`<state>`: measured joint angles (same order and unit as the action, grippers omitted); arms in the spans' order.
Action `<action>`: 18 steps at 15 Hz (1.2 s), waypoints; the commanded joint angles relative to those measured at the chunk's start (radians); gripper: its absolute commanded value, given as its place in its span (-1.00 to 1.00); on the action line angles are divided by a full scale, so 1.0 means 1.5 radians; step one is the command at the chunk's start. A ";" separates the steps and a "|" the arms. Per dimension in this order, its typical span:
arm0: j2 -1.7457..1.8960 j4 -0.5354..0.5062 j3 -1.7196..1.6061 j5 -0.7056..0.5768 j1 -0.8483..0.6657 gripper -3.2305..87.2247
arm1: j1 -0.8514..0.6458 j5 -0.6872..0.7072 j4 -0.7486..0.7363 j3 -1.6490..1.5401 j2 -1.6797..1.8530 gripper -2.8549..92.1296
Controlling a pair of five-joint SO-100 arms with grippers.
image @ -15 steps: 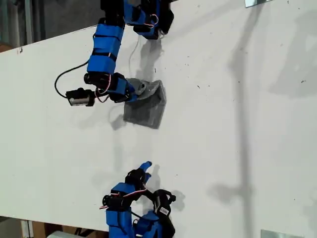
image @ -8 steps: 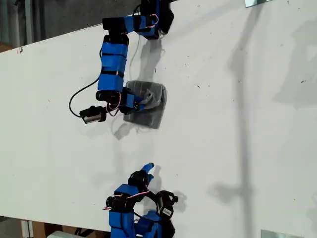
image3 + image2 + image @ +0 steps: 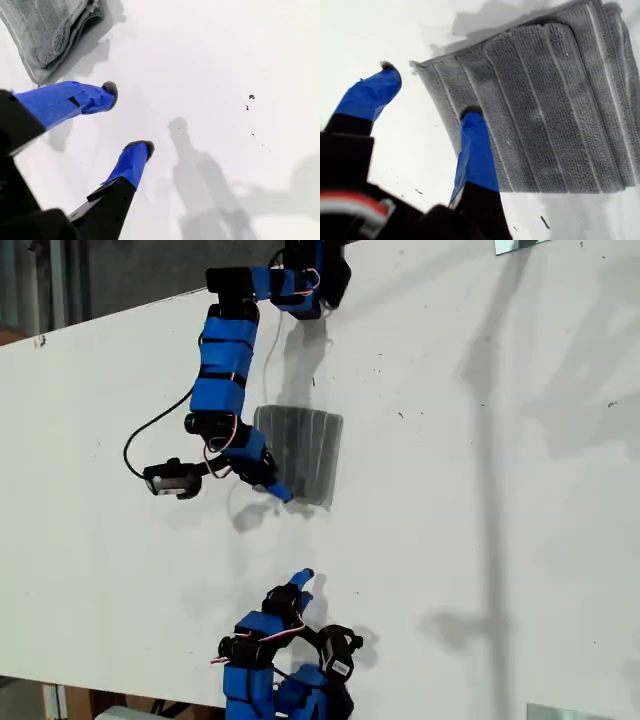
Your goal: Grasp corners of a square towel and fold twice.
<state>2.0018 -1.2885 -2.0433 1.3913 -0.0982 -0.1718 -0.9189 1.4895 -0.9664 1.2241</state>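
The towel lies flat on the white table, folded into a small grey striped rectangle, in the upper middle of the exterior view. My first gripper is open at the towel's near corner. In the first wrist view one blue finger rests over the towel, the other finger is on bare table beside the corner, and nothing is gripped. My second gripper is open and empty over bare table, a short way from the towel; its fingertips hold nothing.
Metal brackets sit at the exterior view's top right and bottom right. The table's edge runs along that view's upper left. A black cable loops beside the first arm.
My first gripper has laid the bunched, lifted towel down flat, opened, and slid toward the exterior view's bottom to the towel's edge. The second arm has barely moved.
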 commanded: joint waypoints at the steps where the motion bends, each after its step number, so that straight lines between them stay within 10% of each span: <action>1: 0.027 0.006 0.007 0.004 0.006 -0.51 | -0.029 0.005 0.048 0.043 0.187 -0.28; 12: 0.449 0.098 -0.430 0.136 -0.049 -0.50 | 0.186 -0.485 -0.181 -1.086 1.049 -0.07; 18: 0.981 -0.091 -0.627 0.189 -0.026 -0.52 | 0.265 -0.549 -0.142 -1.222 1.374 0.10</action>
<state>3.4238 -1.3959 -2.9759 1.6536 -0.1519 0.2178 -1.7380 1.2701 -2.8041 3.2566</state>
